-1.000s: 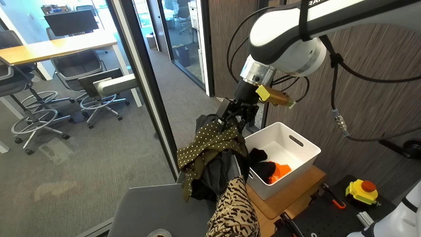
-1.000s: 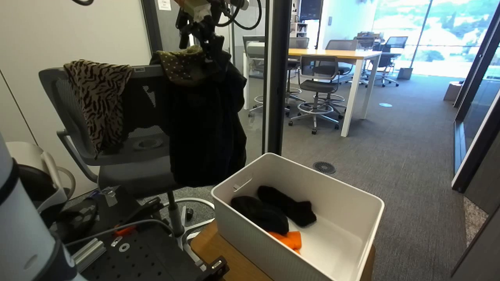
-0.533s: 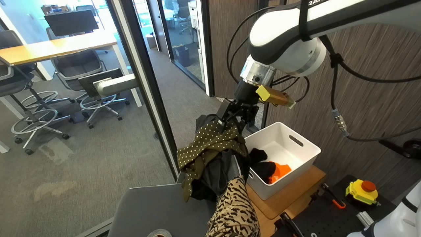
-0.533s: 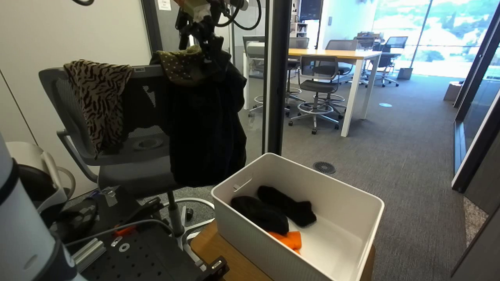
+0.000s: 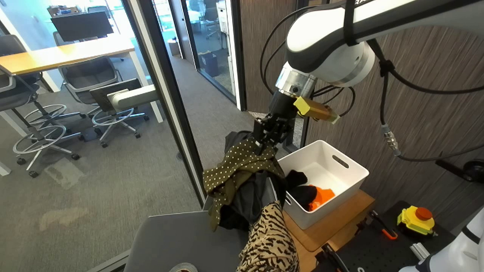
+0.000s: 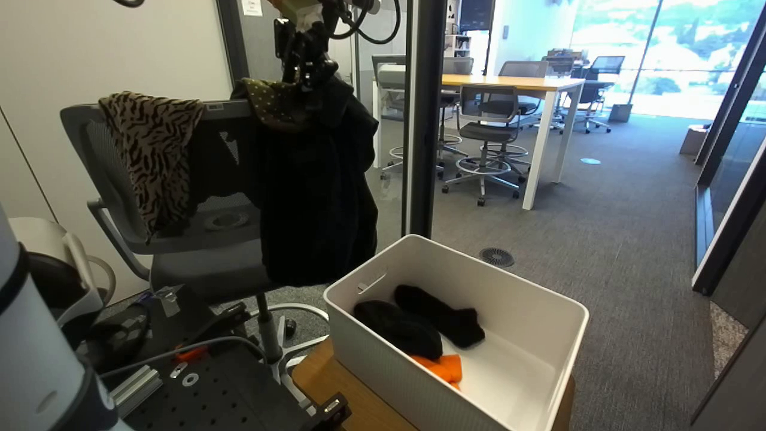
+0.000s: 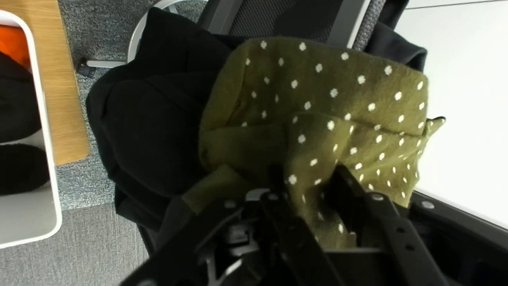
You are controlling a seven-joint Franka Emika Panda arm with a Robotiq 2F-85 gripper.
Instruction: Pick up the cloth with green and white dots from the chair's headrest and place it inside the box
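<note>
Olive-green dotted cloth (image 7: 337, 83) is lying over black garment (image 7: 151, 119) | pincer (image 7: 307, 176) is touching cloth, fingers (image 7: 353, 196) standing partway apart, fold bulging between | whether it's pinching: cannot tell

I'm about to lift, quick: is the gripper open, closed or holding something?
Gripper: partly closed, with dotted cloth between its jaws; whether it has shut firmly on it can't be told.
</note>
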